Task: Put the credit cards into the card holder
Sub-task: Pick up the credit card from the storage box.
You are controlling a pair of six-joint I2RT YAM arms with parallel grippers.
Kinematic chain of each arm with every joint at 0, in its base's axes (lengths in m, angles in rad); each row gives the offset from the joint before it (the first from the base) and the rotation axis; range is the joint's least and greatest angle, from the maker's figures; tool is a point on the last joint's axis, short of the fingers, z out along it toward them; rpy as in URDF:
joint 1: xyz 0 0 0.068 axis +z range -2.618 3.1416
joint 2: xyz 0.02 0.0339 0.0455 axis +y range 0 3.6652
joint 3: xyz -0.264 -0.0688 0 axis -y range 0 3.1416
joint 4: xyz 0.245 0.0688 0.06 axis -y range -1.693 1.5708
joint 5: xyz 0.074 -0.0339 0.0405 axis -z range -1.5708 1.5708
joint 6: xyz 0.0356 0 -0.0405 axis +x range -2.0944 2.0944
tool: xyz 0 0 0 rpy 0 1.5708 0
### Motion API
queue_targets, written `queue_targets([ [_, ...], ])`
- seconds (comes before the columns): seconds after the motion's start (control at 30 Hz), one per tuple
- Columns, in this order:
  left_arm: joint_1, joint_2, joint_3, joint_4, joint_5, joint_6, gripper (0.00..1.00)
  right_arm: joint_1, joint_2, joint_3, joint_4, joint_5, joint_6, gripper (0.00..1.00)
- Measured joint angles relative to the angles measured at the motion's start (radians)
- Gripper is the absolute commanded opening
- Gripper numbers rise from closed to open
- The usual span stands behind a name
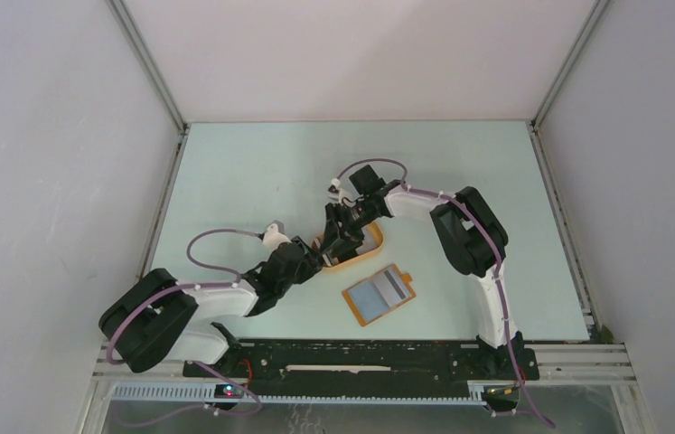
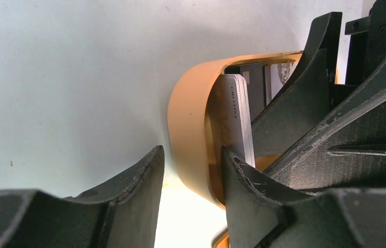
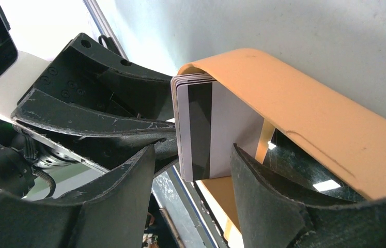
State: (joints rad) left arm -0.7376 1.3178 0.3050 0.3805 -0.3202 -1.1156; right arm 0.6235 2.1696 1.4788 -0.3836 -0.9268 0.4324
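Fetching credit cards (image 3: 216, 129) from the orange tray (image 3: 304, 119)
Jaws spread: left gripper (image 2: 191, 155) straddles the rim, right gripper (image 3: 191, 150) flanks the stack (unpinched); next, pinch, carry to card holder (image 1: 379, 294).

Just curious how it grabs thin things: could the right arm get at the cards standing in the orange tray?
Probably yes. The right tool is open, and the cards stand just beyond its fingers, against the tray wall. The left tool straddles that wall close by but doesn't seem to block it.
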Motion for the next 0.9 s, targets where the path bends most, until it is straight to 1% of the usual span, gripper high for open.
queue_targets([
  [0.47, 0.012, 0.058, 0.044, 0.021, 0.055, 0.027, 0.54, -0.034, -0.003, 0.0, -0.002, 0.031, -0.001, 0.64],
  [0.67, 0.021, 0.078, 0.053, 0.041, 0.079, 0.043, 0.57, -0.041, -0.003, 0.002, -0.01, 0.055, -0.002, 0.59],
  [0.9, 0.034, 0.089, 0.053, 0.068, 0.105, 0.052, 0.58, -0.054, -0.014, 0.002, -0.048, 0.117, -0.009, 0.5],
])
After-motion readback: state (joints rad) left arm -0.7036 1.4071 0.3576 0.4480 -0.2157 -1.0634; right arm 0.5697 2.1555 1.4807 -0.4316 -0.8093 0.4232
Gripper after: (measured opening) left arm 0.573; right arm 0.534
